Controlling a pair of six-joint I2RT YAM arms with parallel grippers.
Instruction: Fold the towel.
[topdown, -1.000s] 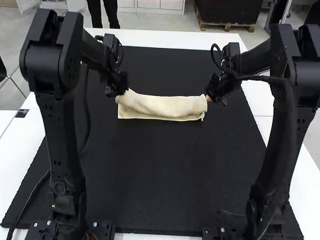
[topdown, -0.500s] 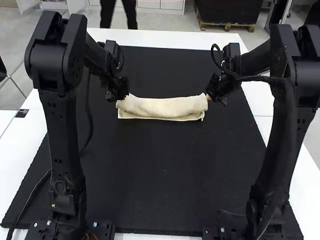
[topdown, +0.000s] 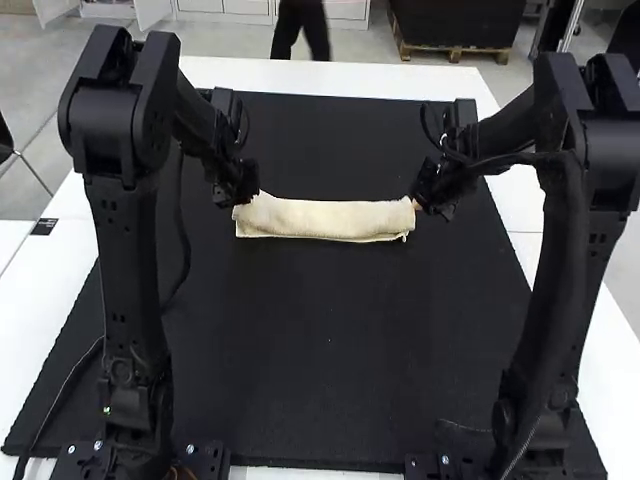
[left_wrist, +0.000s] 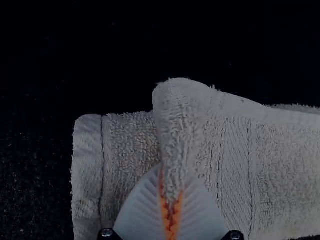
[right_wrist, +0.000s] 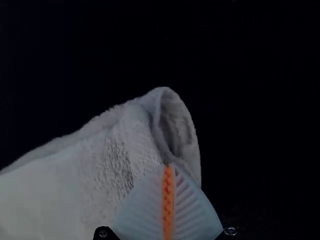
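My left gripper (left_wrist: 172, 172) is closed on a pinched-up ridge of the towel (topdown: 325, 218), the cloth bunched between its orange pads. My right gripper (right_wrist: 170, 166) is closed too, pads meeting, with the rim of a looped fold at its tips; I judge that it has a thin bit caught there. I take it I hold both ends so that the upper layer can be moved evenly, without twisting.

The towel lies between my two grippers as a narrow folded strip, above the centre of the high view, its ends reaching my fingertips. Its upper part is rounded, and a flatter edge shows along the lower side. Beneath it is the black mat (topdown: 330, 330), with the white table (topdown: 330, 75) beyond, across the top of the frame. Letting go unevenly could skew the fold.
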